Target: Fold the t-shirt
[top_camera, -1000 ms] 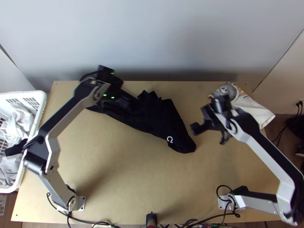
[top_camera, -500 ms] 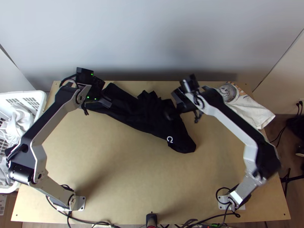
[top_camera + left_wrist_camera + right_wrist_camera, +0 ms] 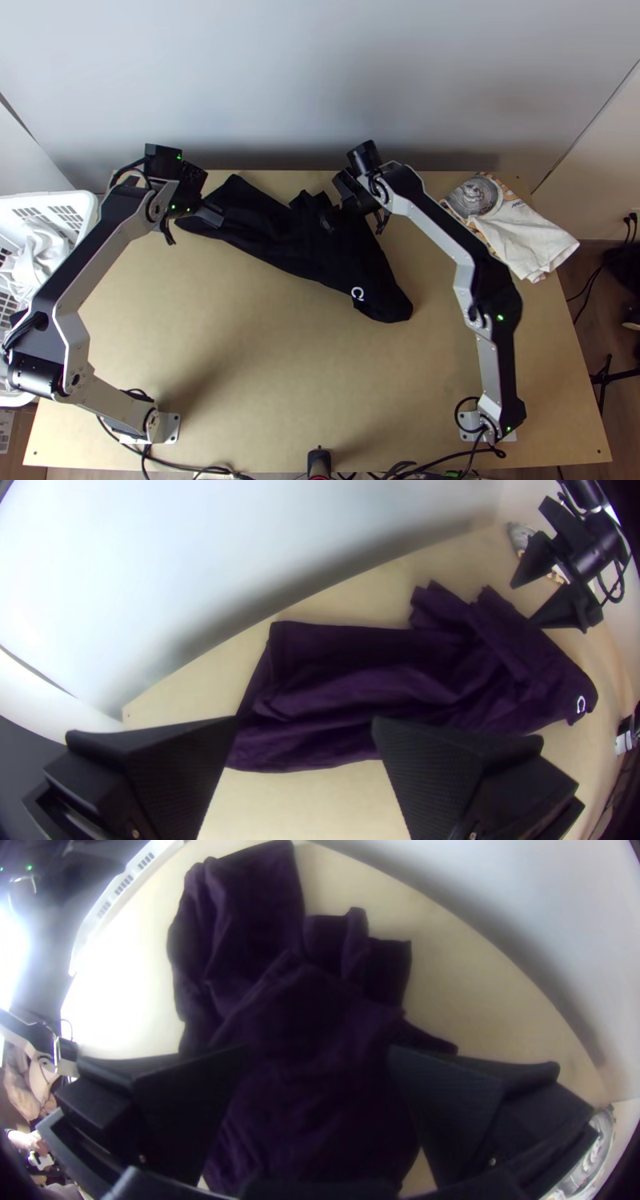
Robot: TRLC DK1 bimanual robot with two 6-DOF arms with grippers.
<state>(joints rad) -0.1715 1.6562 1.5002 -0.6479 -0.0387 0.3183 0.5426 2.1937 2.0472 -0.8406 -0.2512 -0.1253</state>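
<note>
The black t-shirt (image 3: 352,268) lies bunched in a long diagonal strip across the table's far half, a small white mark near its right end. At its left end stands my left gripper (image 3: 214,216), and my right gripper (image 3: 334,218) is over its crumpled middle. Seen in the left wrist view, the shirt (image 3: 360,673) passes behind the gap of the open left gripper (image 3: 305,723). The right wrist view has dark folds (image 3: 313,1013) beyond the parted fingers of the right gripper (image 3: 319,1052). Neither gripper has cloth pinched between its fingers.
At the left edge a white basket (image 3: 86,216) holds light and dark cloths. A white printed cloth (image 3: 524,240) with a round grey item (image 3: 474,197) lies at the far right. The near half of the wooden table (image 3: 272,376) is bare between the arm bases.
The right gripper has swung left from beside the shirt to over its middle. My left gripper has shifted left to the shirt's left end. The shirt appears unmoved.
</note>
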